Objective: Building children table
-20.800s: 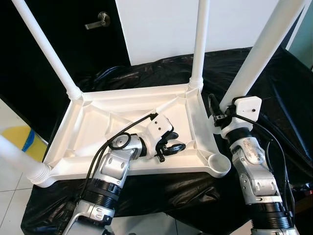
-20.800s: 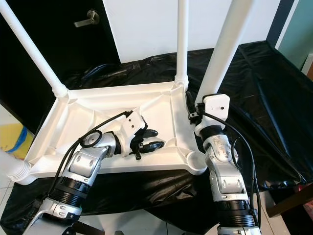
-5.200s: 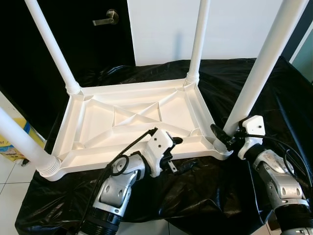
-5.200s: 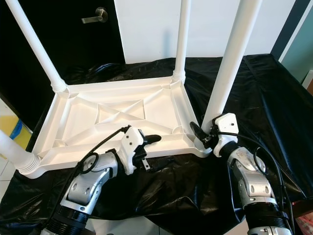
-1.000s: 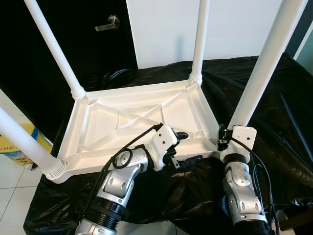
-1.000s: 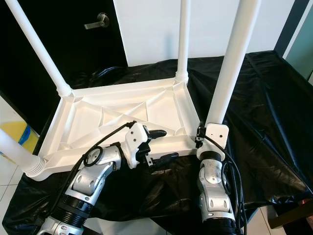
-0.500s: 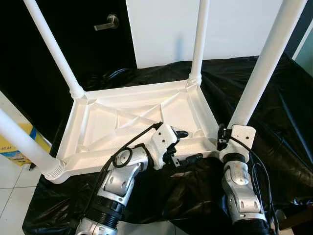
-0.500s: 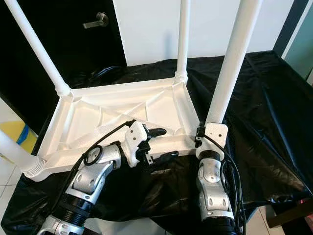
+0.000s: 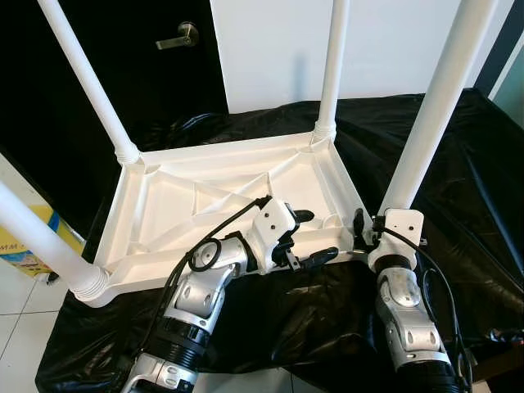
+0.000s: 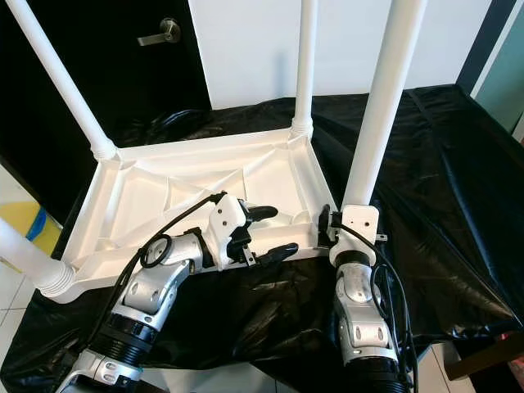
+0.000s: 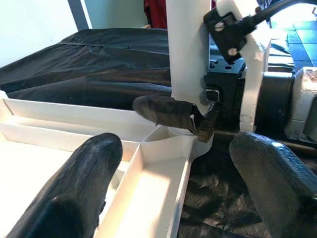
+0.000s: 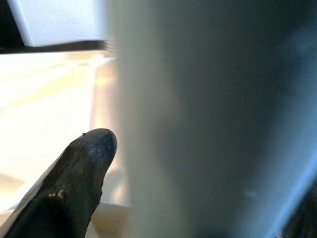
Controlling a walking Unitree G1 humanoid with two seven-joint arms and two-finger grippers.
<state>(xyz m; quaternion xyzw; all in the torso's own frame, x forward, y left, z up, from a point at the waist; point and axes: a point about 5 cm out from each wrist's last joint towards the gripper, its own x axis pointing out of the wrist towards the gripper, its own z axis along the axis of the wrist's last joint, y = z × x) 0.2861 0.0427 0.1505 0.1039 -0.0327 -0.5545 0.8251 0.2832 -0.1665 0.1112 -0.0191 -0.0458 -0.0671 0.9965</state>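
A white plastic children's table [image 9: 221, 153] lies upside down on black sheeting, its legs pointing up. My left gripper [image 9: 313, 236] is open and straddles the table's near rim, with one finger inside the frame and one outside. In the left wrist view the rim runs between the two fingers [image 11: 84, 188]. My right gripper [image 9: 375, 219] is at the foot of the near right leg [image 9: 426, 123], open around it. One black finger [image 12: 84, 173] lies against the leg's side. The white wrist housing [image 10: 360, 221] sits just in front of the leg.
The far left leg [image 9: 86, 82], far right leg [image 9: 332, 65] and near left leg [image 9: 37, 237] stand tall around the frame. Black sheeting [image 9: 475, 205] covers the surface. A black door with a lever handle [image 9: 176, 37] and a white wall are behind. A yellow box [image 9: 20, 246] sits on the floor at left.
My left gripper has edged slightly up and away from me along the near rim. My right wrist has moved down, still at the foot of the near right leg.
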